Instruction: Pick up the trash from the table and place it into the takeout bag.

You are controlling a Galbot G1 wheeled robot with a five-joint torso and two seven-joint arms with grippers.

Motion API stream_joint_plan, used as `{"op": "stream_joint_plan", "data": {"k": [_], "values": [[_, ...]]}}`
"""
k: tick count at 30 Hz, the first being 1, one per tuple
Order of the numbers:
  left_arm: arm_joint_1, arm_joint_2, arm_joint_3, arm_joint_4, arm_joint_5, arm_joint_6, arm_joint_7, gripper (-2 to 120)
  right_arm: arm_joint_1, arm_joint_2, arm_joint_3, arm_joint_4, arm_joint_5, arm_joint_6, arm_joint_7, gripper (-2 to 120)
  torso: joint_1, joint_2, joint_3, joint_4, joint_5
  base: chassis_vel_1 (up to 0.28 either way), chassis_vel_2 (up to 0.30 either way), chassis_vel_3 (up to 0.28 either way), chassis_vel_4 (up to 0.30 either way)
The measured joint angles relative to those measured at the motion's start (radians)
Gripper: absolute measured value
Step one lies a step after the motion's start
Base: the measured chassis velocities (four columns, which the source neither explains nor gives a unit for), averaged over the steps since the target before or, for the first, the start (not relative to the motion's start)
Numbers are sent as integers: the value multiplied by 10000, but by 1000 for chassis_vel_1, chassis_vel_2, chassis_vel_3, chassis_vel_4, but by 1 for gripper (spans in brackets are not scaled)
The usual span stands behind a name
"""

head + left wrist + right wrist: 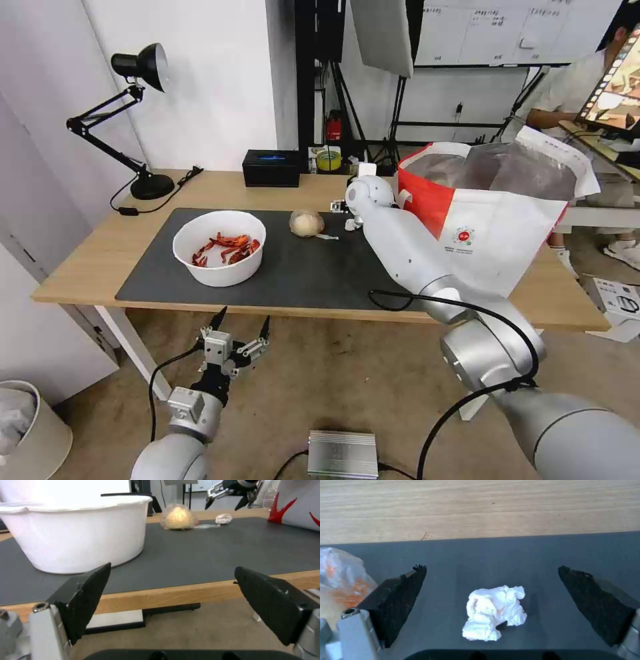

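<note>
Right gripper [491, 572] over tissue wad [495, 612] on grey mat [486, 552], fingers spread, wad between them, untouched. Left gripper [243, 325] below table [87, 253] front edge, fingers spread, empty. Bowl [219, 248], wrapped ball [307, 223] on mat. Takeout bag [493, 220] at right, open.

A studio-like lab: softbox [382, 33] on stand, whiteboard [507, 30] (written on), desk lamp [127, 120].
</note>
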Motion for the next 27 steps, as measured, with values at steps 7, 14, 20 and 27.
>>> {"op": "stream_joint_plan", "data": {"k": [7, 14, 20, 27], "values": [[53, -5, -43, -47, 16, -30, 2, 100, 0, -4, 95, -218, -245, 7, -199, 100, 0, 0, 0, 0, 0, 0, 0, 0, 0], [108, -32, -58, -75, 55, -41, 3, 100, -44, -4, 118, -332, -488, 11, -443, 100, 0, 0, 0, 0, 0, 0, 0, 0, 0], [125, -42, -65, -79, 71, -53, 3, 100, -46, 26, 124, -465, -705, 13, -646, 100, -1, 0, 0, 0, 0, 0, 0, 0, 0], [115, -49, -37, -71, 87, -55, 4, 100, -35, 139, 209, -799, -1240, 21, -1079, 100, 0, 0, 0, 0, 0, 0, 0, 0, 0]]}}
